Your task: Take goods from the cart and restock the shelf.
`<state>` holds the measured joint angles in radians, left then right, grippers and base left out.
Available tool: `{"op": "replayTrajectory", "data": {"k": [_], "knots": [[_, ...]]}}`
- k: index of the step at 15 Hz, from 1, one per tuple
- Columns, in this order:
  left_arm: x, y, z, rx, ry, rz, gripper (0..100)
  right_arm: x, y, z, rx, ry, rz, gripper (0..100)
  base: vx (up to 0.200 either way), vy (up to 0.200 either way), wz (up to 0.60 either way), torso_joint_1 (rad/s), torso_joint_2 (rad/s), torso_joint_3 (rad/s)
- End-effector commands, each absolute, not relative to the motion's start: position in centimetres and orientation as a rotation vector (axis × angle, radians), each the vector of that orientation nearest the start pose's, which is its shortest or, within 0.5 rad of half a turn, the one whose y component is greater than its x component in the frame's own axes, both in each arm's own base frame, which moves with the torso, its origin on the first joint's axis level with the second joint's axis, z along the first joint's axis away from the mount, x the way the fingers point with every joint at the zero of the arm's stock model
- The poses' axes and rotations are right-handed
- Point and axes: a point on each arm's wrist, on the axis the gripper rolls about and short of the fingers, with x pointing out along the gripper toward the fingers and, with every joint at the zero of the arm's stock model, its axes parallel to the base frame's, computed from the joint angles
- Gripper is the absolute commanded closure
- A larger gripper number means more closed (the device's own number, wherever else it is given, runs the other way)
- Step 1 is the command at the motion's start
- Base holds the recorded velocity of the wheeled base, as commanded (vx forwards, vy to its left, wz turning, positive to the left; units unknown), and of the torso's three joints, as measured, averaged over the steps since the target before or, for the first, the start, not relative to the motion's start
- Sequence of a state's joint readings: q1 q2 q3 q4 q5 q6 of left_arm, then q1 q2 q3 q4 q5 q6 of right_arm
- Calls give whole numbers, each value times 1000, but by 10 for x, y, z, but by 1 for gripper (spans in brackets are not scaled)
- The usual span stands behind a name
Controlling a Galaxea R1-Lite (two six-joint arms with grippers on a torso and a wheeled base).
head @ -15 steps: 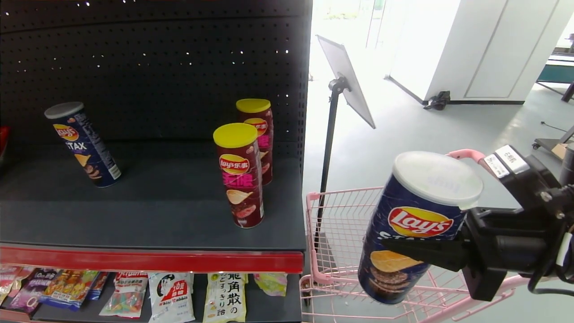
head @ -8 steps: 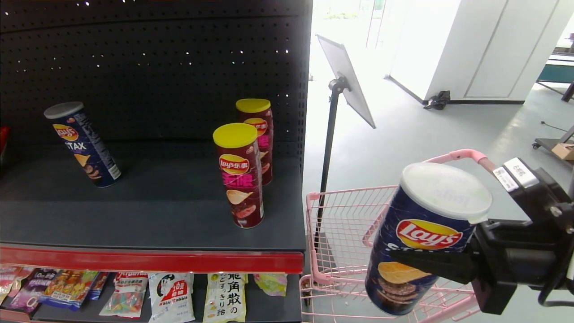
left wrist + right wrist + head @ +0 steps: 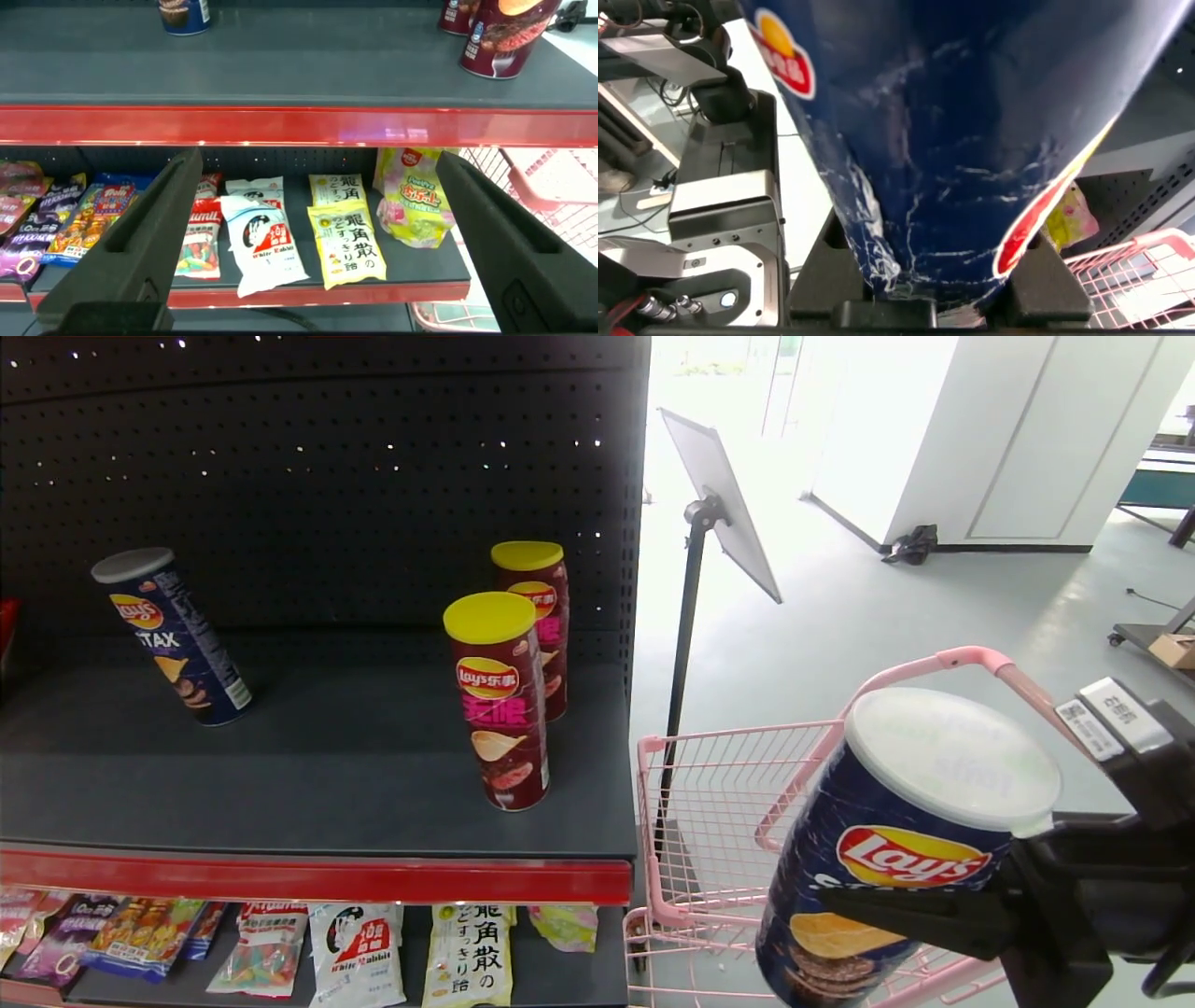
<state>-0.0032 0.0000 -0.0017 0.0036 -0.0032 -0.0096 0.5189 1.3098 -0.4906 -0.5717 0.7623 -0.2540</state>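
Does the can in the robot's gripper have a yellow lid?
No, the blue can held in the right gripper has a white lid.

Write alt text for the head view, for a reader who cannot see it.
The right pincer holds a blue chip can by the pink cart, right of a dark shelf. On it stand a second blue can and two yellow-lidded red cans; snack bags lie below.

Daylight's pouring in through the doorway (image 3: 719, 373) ahead on my right, washed out white. The pegboard (image 3: 327, 476) sits dark, pinpricks glinting through its holes, and the chip can (image 3: 887, 859) lid is glowing.
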Motion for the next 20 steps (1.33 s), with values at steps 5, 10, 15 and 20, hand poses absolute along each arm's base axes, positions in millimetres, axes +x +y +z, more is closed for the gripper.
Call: {"op": "replayTrajectory", "data": {"k": [5,10,15,20], "knots": [[-23,0,76,-11,3,-6,0,155,107,196,-189,69,1300,100,0,80,0,1,-1,0],[-23,0,76,-9,3,-6,0,150,104,194,-189,71,1303,100,0,200,0,3,-2,1],[-23,0,76,-11,3,-6,0,148,107,194,-190,67,1323,100,0,200,0,2,4,-1],[-23,0,76,-12,2,-8,0,146,110,195,-192,59,1338,100,0,200,0,1,5,1]]}}
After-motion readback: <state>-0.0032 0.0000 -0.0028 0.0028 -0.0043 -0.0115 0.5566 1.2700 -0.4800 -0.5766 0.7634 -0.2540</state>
